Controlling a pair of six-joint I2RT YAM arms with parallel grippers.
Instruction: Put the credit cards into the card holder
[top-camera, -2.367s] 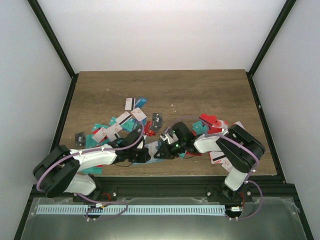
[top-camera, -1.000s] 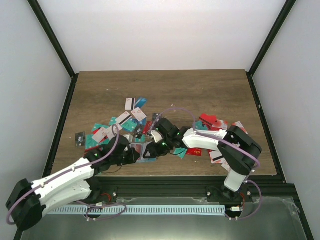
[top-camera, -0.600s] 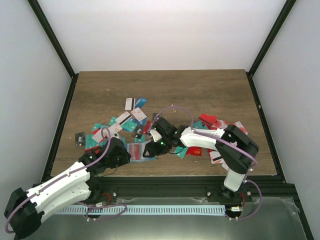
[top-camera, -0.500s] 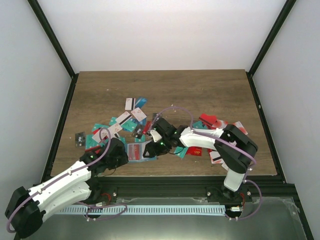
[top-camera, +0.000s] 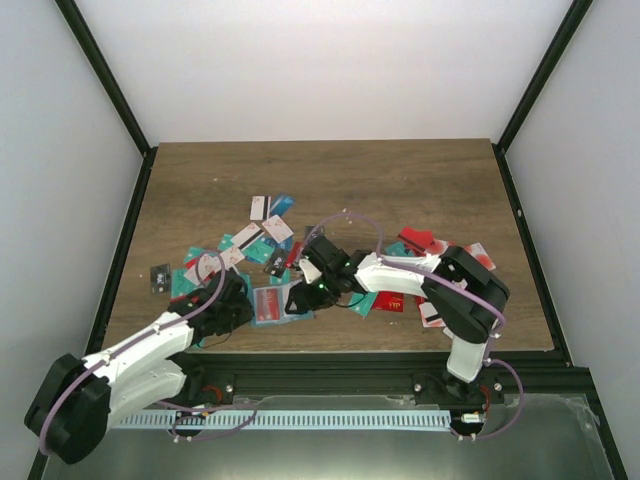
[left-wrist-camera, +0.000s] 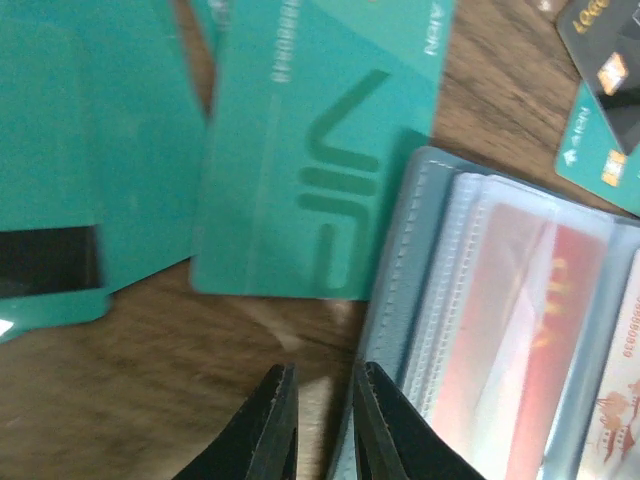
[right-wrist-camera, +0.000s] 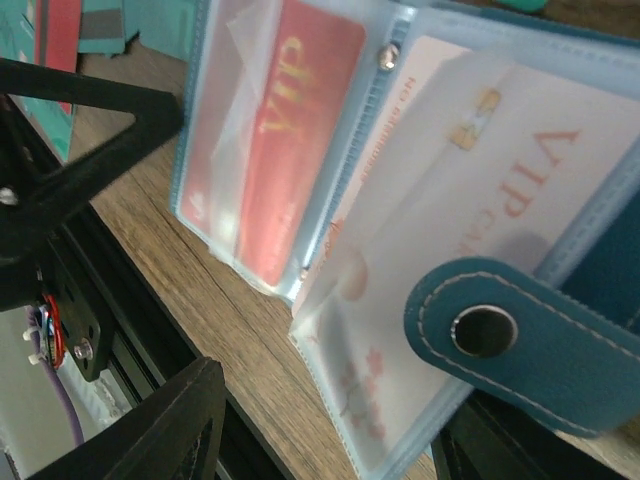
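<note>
**Item 1, nearest:** table (top-camera: 380, 335), front rim. The card holder lay just inside it. I judged there was little room to drag anything toward me without sending it over the edge.

**Item 2:** left gripper (left-wrist-camera: 322, 400). Jaws narrow with nothing between them, over bare wood just beside the holder's left edge.

**Item 3:** card holder (left-wrist-camera: 400, 270). It lay open with the clear sleeves facing up. A red card (right-wrist-camera: 290, 130) and a white card (right-wrist-camera: 480, 180) were already sleeved, and the clasp tab (right-wrist-camera: 520, 340) was folded inward.

**Item 4:** right gripper (right-wrist-camera: 330, 415). Jaws wide, straddling the holder's end. I could see no clamp on it.

**Item 5:** teal card (left-wrist-camera: 310, 170). It lay flat, up against the holder's edge, and was my pick for the next load. A card this thin wants one finger hooked under a free edge. I reckoned it should then slide shallowly into a sleeve mouth while the right side pinned the holder.

**Item 6:** loose cards (top-camera: 240, 245), heaped to the left and behind, with red cards (top-camera: 418, 240) off to the right.

**Item 7, farthest:** bare wood ran up to the back rim. That was the open room for lifting and turning.
</note>
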